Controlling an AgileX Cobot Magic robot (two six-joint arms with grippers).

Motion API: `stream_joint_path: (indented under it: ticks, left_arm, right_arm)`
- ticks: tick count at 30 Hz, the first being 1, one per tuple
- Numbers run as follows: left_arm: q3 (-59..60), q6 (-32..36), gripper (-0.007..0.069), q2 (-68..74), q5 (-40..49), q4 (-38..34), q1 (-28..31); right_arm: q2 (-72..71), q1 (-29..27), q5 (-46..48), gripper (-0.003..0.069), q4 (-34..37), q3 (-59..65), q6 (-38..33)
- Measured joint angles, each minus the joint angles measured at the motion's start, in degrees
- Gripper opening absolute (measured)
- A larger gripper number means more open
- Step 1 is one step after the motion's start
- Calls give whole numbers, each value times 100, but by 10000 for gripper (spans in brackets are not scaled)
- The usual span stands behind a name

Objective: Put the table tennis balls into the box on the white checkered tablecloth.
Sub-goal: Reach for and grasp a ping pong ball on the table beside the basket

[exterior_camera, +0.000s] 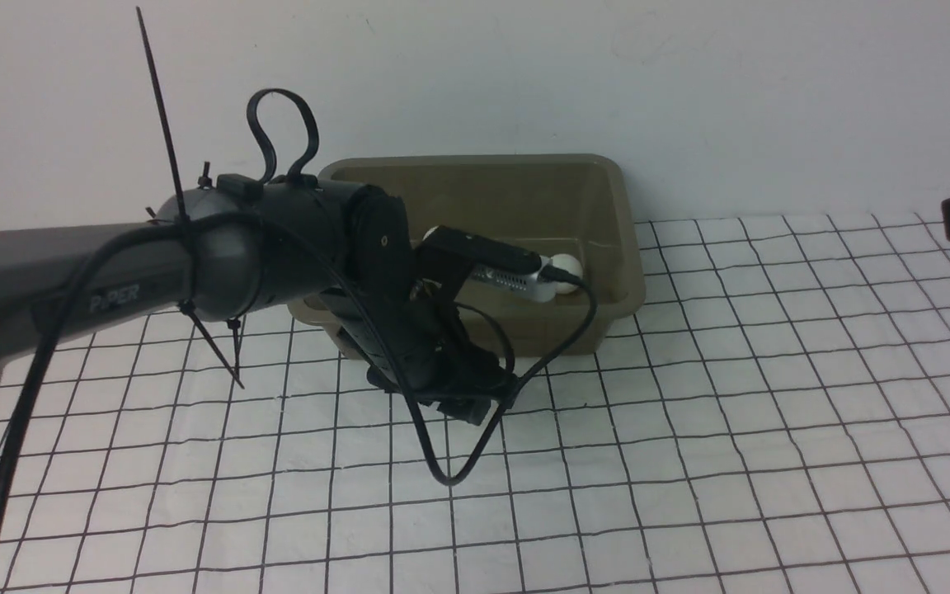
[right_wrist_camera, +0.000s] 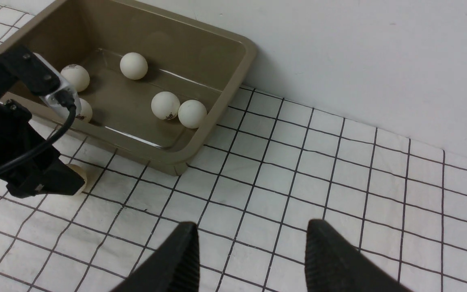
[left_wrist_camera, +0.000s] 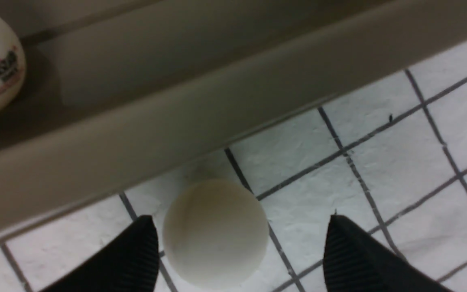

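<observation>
Front view: the robot's left arm reaches in from the left of the frame. Its left gripper (left_wrist_camera: 240,229) is lowered to the white checkered tablecloth (exterior_camera: 772,371) covering the worktop, just in front of the olive-brown box (exterior_camera: 524,206) at upper centre.

Left wrist view: the jaws stand wide. One table tennis ball (left_wrist_camera: 215,233) rests on the cloth between them, closer to one finger and not clamped. It lies just outside the box's near wall.

Right wrist view: five other balls (right_wrist_camera: 165,105) lie inside the box at upper left. The right gripper (right_wrist_camera: 253,243) hangs well apart from the box, jaws parted and empty, so the left is far nearer.

From the loose ball, the box lies straight beyond, over the rim. The ball is round, with no long axis or facing. The box's long side runs left to right across the front view.
</observation>
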Motion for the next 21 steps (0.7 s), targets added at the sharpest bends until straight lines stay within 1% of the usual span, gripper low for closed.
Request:
stream_joint_path:
  ticks: [9, 11, 12, 14, 15, 21]
  left_arm:
    - [0, -1, 487, 255, -421, -19, 0]
    - [0, -1, 467, 323, -414, -19, 0]
    - [0, -1, 444, 344, -382, -6, 0]
    - [0, -1, 371, 351, -277, 55, -6]
    - [0, -1, 351, 351, -258, 95, -6]
    - [-20, -1, 352, 346, -115, 308, -6]
  right_arm:
    - [0, 0, 0, 335, 0, 0, 0]
    - [0, 0, 0, 335, 0, 0, 0]
    - [0, 0, 0, 335, 0, 0, 0]
    - [0, 0, 0, 335, 0, 0, 0]
    - [0, 0, 0, 335, 0, 0, 0]
    - [0, 0, 0, 335, -5, 0, 0]
